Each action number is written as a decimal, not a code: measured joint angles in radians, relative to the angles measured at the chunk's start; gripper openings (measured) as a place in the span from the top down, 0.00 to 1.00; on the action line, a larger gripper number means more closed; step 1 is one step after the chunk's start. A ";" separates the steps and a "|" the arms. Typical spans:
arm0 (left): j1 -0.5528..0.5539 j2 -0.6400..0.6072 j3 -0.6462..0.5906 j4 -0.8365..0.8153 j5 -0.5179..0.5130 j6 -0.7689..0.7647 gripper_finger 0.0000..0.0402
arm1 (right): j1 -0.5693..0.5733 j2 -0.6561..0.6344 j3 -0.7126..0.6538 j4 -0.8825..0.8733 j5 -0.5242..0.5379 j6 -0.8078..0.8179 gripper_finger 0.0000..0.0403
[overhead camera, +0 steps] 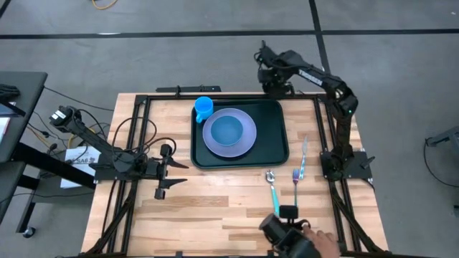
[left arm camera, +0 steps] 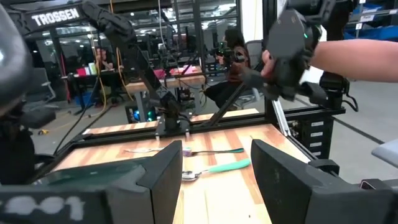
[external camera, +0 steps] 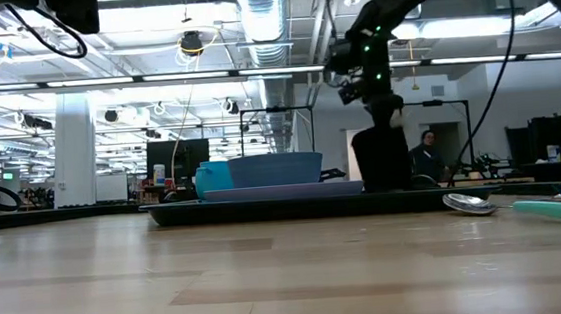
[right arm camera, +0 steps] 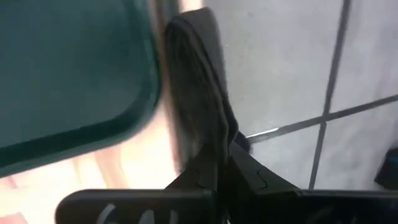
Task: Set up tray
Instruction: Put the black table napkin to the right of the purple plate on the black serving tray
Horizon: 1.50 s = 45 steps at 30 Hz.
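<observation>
The tray [overhead camera: 276,122] lies on the counter [overhead camera: 215,208] against its far edge, nearer the right side. On the tray sits a plate [overhead camera: 247,140], and a bowl [overhead camera: 228,130] rests on that plate. A cup [overhead camera: 204,108] stands on the tray at its far left corner, touching the plate's rim. Off the tray, toward the near right corner of the counter, a knife [overhead camera: 304,152], a fork [overhead camera: 296,180] and a spoon [overhead camera: 272,185] lie on the counter, the spoon leftmost and closest to the tray. The right end effector [overhead camera: 275,88] sits at the counter's far edge, just beside the tray's far right corner. The left end effector [overhead camera: 176,178] hangs over the counter left of the tray, well apart from it.
</observation>
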 joint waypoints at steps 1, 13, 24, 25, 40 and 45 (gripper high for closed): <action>0.000 0.000 0.000 0.000 0.000 0.000 0.55 | 0.010 0.009 0.000 -0.007 0.002 0.001 1.00; 0.000 0.000 0.000 -0.034 0.003 -0.039 0.55 | 0.156 0.007 0.000 -0.116 -0.086 0.048 1.00; 0.000 0.000 0.000 -0.093 0.003 -0.039 0.55 | 0.204 0.012 0.000 -0.279 -0.133 0.173 1.00; 0.000 0.000 0.000 -0.100 0.001 -0.041 0.55 | 0.213 0.012 0.000 -0.286 -0.138 0.181 1.00; 0.000 0.000 0.000 -0.103 -0.009 -0.063 0.55 | 0.317 -0.041 -0.288 -0.147 -0.159 0.192 1.00; 0.000 0.000 0.000 -0.103 -0.010 -0.063 0.55 | 0.368 -0.114 -0.418 -0.037 -0.160 0.209 1.00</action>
